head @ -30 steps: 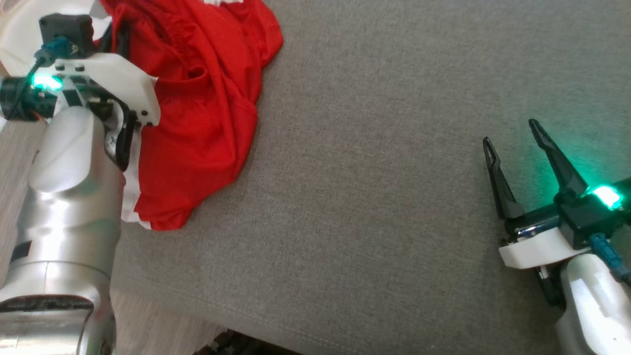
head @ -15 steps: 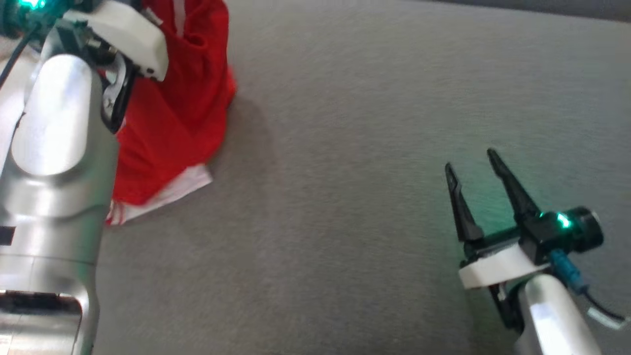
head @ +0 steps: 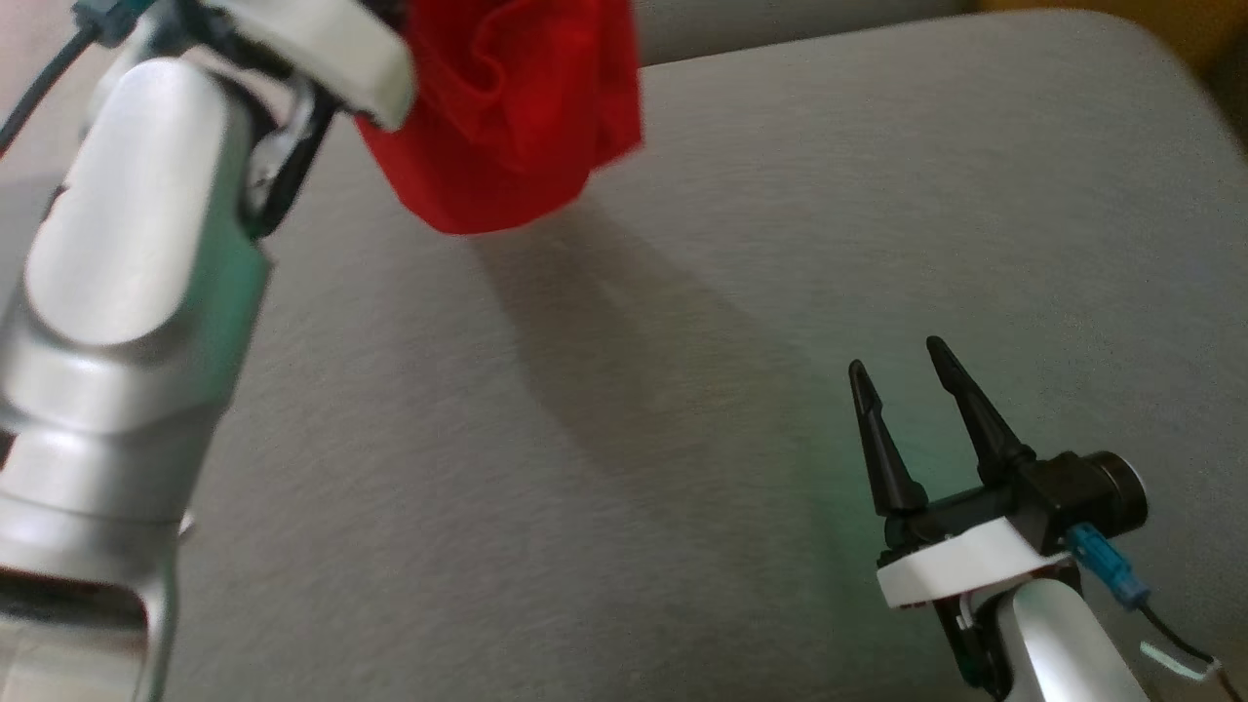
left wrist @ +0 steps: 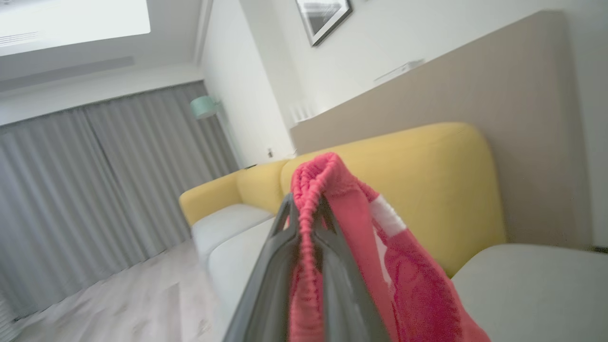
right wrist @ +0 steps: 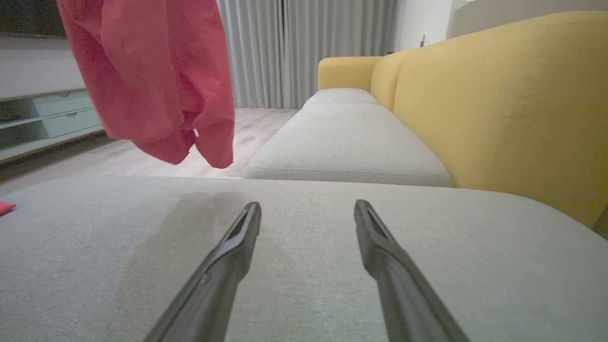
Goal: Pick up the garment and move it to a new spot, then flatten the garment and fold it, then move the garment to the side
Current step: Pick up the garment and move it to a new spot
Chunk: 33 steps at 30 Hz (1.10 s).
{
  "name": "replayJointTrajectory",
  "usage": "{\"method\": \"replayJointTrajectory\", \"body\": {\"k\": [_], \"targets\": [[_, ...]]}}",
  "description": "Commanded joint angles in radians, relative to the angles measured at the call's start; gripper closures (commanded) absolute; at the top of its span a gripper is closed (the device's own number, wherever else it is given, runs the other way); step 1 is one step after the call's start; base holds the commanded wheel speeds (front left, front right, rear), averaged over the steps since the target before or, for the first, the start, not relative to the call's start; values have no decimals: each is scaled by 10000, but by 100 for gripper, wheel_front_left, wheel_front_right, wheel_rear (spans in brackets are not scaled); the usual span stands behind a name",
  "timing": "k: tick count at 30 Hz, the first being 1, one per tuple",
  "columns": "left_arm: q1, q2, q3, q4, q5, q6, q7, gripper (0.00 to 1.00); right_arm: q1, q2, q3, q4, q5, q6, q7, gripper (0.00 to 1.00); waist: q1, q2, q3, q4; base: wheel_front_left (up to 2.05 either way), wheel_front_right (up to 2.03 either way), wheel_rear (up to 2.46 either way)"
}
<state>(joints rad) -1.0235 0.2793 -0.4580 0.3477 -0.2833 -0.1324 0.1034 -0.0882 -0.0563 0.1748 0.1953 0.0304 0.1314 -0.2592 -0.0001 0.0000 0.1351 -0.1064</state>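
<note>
**Head view.** The red garment [head: 507, 117] is hanging bunched below the raised left arm [head: 127, 244], clear of the grey cushion [head: 682, 390] and casting a shadow on it. For a clean transfer, its lowest fold should be travelling above the cushion, not dragging, until it is over the new spot. The right gripper [head: 897, 354] is sitting low at the lower right, fingers spread and empty, well apart from the cloth.

**Left wrist view.** The left gripper [left wrist: 304, 211] is clamping the elastic waistband between closed fingers. The bite looks narrow, so a slow, smooth carry is advisable. The wrist is tilting and the fingers are pointing roughly level.

**Right wrist view.** The right fingers are lying almost level just above the cushion, aiming past the yellow backrest [right wrist: 498, 95]. The garment is dangling at upper left.
</note>
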Motion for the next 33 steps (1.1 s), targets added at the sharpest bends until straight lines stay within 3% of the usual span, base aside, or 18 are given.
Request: {"method": "replayJointTrajectory", "body": {"k": [1, 9, 13, 20, 21, 22, 33], "targets": [[-779, 220, 202, -428, -133, 19, -132, 100, -120, 57, 243, -355, 96, -7, -26, 0, 1, 0, -349, -1251, 0, 0, 0], [353, -324, -1292, 251, -811, 18, -1346, 100, -311, 59, 298, -510, 447, -7, -26, 0, 1, 0, 67, -1809, 0, 0, 0], [2124, -310, -1732, 1129, -1156, 30, -2271, 100, -319, 59, 309, -490, 529, -7, -26, 0, 1, 0, 276, -1753, 0, 0, 0], [4628, -588, -1799, 2712, -1101, 538, -3616, 100, -116, 60, 33, -371, 290, -7, -26, 0, 1, 0, 411, -1200, 0, 0, 0], [4817, -689, -1654, 2733, -1082, 674, -3635, 29, -62, 60, -4, -339, 230, -7, -26, 0, 1, 0, 364, -1083, 0, 0, 0], [4993, -796, -1467, 2572, -1025, 794, -3642, 0, 2, 60, -68, -318, 177, -7, -26, 0, 1, 0, 301, -936, 0, 0, 0], [8691, -1837, 1204, -510, -67, 2191, -3650, 0, 1001, 60, -581, 30, 197, -7, -26, 0, 1, 0, -1442, 850, 0, 0, 0]]}}
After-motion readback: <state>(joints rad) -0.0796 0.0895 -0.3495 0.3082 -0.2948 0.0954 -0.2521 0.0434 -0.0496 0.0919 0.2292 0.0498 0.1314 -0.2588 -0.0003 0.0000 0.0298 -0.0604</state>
